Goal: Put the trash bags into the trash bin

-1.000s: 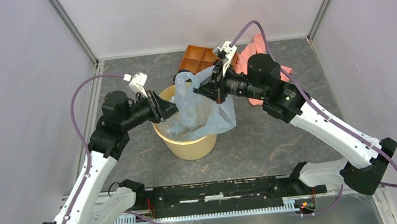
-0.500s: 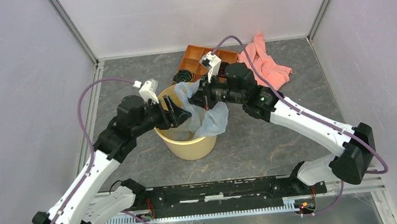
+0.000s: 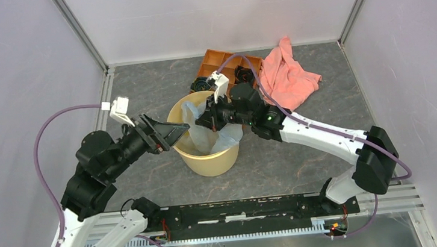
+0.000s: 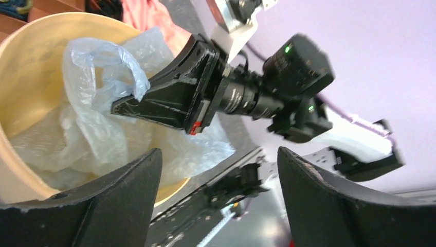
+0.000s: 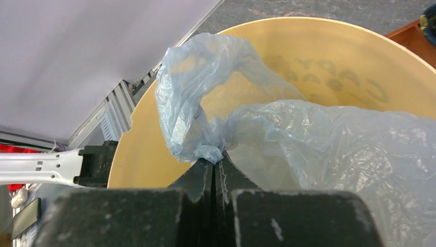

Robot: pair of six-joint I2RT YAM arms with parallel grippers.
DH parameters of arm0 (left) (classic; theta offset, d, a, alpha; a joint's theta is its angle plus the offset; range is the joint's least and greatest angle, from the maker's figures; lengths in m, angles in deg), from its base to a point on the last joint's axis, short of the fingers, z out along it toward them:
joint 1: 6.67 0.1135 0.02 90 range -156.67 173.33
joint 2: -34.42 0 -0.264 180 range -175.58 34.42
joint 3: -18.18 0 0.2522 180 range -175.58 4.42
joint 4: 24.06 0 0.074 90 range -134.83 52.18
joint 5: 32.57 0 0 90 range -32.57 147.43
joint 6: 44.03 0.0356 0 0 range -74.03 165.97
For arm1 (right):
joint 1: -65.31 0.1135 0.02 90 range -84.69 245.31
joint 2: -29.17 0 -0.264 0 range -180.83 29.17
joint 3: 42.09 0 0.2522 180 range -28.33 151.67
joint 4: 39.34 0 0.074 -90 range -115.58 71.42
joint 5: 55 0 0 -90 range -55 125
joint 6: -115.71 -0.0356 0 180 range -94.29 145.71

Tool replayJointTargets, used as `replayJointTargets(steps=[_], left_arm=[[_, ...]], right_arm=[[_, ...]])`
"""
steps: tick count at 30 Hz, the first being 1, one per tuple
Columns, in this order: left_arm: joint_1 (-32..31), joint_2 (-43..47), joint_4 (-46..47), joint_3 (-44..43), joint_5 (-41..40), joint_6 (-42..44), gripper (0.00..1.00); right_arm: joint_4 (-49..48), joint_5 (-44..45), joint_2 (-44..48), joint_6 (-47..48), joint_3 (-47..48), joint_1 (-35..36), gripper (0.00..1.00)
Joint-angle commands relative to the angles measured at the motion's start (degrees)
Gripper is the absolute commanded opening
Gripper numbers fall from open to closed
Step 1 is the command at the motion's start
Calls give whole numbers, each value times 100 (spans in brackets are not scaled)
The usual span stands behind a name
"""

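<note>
The trash bin (image 3: 212,160) is a round tan-yellow bucket in the middle of the table. A filmy pale blue trash bag (image 3: 206,131) hangs into it, with one side draped over the right of the rim. My right gripper (image 3: 199,123) is over the bin mouth, shut on a bunched loop of the bag (image 5: 195,103); the jaws are pressed together at the pinch (image 5: 213,160). My left gripper (image 3: 185,128) is at the bin's left rim, open, with nothing between its fingers (image 4: 128,190). The left wrist view shows the bag (image 4: 92,98) inside the bin (image 4: 25,67).
An orange compartment tray (image 3: 217,62) with dark items stands behind the bin. A pink cloth (image 3: 287,77) lies at the back right. Enclosure walls close in the left, right and back sides.
My left gripper has opened, let go of the bag and drawn back to the left. The right gripper has carried the bag left and lower, over the bin mouth.
</note>
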Motion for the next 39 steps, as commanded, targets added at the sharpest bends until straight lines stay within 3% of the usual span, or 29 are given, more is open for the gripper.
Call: replayJointTargets(steps=[1,4,14,16,21,27,29,31,33,37,39], left_arm=[[1,-141,589,-23,-163,-1217,87],[1,-501,397,-236,-647,-1512,76],[1,-1464,85,-679,-1173,-2214,78],[1,-1570,113,-610,-1186,-2360,73],[1,-1760,-15,-705,-1486,-2339,58],[1,-1937,-57,-783,-1657,-2057,23],[3,-1898,79,-759,-1575,-1894,9],[1,-1864,290,-805,-1391,-1572,3],[1,-1785,394,-853,-1177,-1194,2],[3,-1406,493,-564,-1025,-763,2],[3,-1187,494,-379,-1067,-641,2]], right_arm=[[-924,408,543,-72,-389,54,0],[-935,352,600,-64,-425,62,1],[-999,92,544,171,-258,114,1],[-1009,93,551,249,-258,139,1],[-1022,121,641,393,-320,145,1],[-834,39,722,685,-270,143,9],[-488,177,796,962,-143,150,19],[319,531,860,1357,164,139,34],[1170,816,966,1846,504,140,52],[1929,1180,1196,2461,881,143,75],[1993,1216,1252,2649,944,142,82]])
